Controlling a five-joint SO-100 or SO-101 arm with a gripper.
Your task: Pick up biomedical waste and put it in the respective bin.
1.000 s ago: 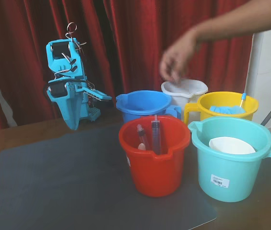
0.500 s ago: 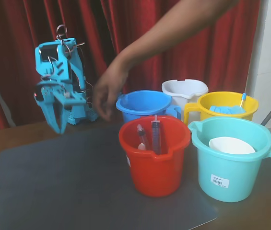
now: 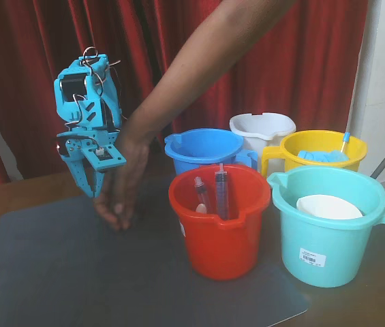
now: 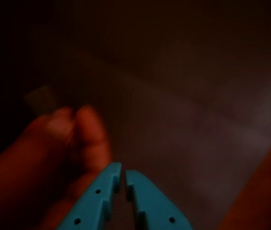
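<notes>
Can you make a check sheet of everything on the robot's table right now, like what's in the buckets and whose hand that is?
Surface: grey mat on a brown table; no loose waste seen on it.
Job's things: red bucket holds two syringes; yellow bucket holds blue material; teal bucket holds something white; blue bucket and white bucket contents hidden.
Clutter: nothing seen.
Grippers: gripper hangs above the mat, jaws nearly together, nothing seen between them in the wrist view.
Cables: thin wires on the arm's top.
Surroundings: a person's hand reaches down beside the gripper; red curtain behind.
</notes>
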